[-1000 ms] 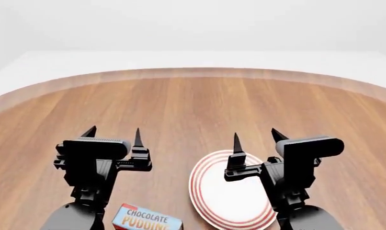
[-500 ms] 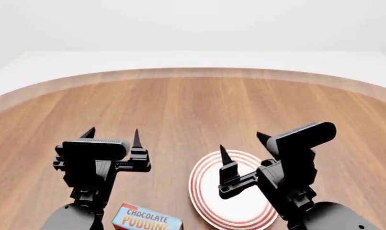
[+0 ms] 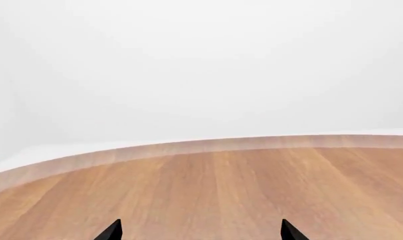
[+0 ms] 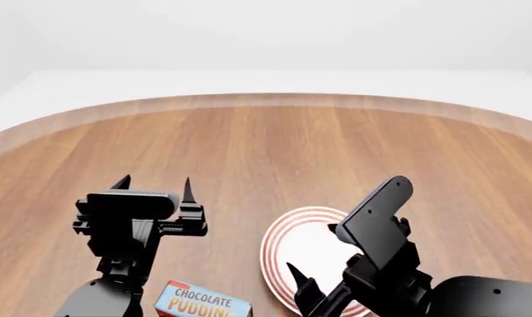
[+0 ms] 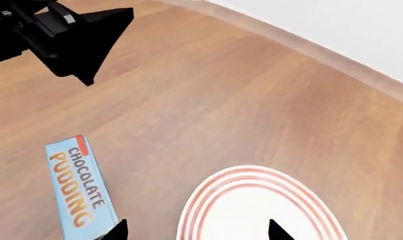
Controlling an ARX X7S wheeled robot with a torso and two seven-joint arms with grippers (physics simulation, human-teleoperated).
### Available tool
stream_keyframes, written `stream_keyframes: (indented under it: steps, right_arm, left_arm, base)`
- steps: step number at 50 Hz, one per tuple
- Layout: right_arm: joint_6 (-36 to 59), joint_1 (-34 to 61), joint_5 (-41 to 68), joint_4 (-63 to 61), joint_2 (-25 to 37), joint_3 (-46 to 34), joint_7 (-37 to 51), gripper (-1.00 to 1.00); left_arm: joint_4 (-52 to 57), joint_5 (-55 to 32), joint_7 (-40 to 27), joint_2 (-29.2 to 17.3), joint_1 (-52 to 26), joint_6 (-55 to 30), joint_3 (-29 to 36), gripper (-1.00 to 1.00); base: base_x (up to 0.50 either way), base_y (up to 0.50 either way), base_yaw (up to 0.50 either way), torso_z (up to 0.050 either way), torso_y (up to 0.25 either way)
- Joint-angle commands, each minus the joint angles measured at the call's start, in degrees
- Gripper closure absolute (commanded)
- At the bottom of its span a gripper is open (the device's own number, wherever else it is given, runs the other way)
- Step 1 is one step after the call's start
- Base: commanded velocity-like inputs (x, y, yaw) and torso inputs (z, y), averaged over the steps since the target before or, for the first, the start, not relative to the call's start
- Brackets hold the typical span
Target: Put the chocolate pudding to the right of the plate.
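The chocolate pudding [image 4: 202, 300] lies flat at the table's near edge, light blue top up, left of the plate [image 4: 288, 247]. The right wrist view also shows the pudding [image 5: 81, 192] and the white, red-ringed plate [image 5: 255, 210]. My right gripper [image 4: 312, 251] is tilted down over the plate's left part, open and holding nothing. In its own view the right gripper [image 5: 197, 230] straddles the plate's left rim, one fingertip [image 5: 119, 229] close beside the pudding. My left gripper [image 4: 156, 183] hovers open above and beyond the pudding. Between the left gripper's [image 3: 200, 232] tips is only bare wood.
The round wooden table [image 4: 266, 152] stretches far ahead, with its curved far edge [image 4: 266, 99] against a white floor. My left arm [image 5: 61, 30] shows in the right wrist view, beyond the pudding.
My right arm has pitched downward and swung left and nearer, from level beside the plate to pointing down over it. The left arm, pudding and plate have not moved.
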Motion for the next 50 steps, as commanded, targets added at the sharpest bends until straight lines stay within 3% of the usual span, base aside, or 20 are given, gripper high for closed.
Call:
stream_keyframes:
  steps: [1, 5, 27, 50]
  right_arm:
    - [-0.2, 2.78, 6.0, 3.24, 4.02, -6.34, 1.02, -1.0]
    - [-0.62, 4.03, 9.65, 3.98, 4.05, -6.17, 0.97, -1.0]
    - [-5.15, 11.46, -0.19, 9.66, 0.83, -18.49, -11.47, -1.0]
    - [-10.97, 9.16, -9.9, 16.77, -1.33, -30.34, -19.36, -1.0]
  left_arm:
    - [-0.08, -0.03, -0.4, -0.16, -0.38, -0.27, 0.61, -1.0]
    - [0.03, 0.04, -0.6, -0.3, -0.37, -0.36, 0.77, -1.0]
    - [-0.86, -0.01, -1.06, -0.68, -0.79, -0.01, 1.51, -1.0]
    - [-0.51, -0.42, -1.7, -0.95, -1.27, -0.28, 2.17, -1.0]
  base:
    - [0.0, 0.0, 0.0, 0.0, 0.0]
    - [0.0, 0.0, 0.0, 0.0, 0.0]
    - [0.0, 0.0, 0.0, 0.0, 0.0]
    - [0.0, 0.0, 0.0, 0.0, 0.0]
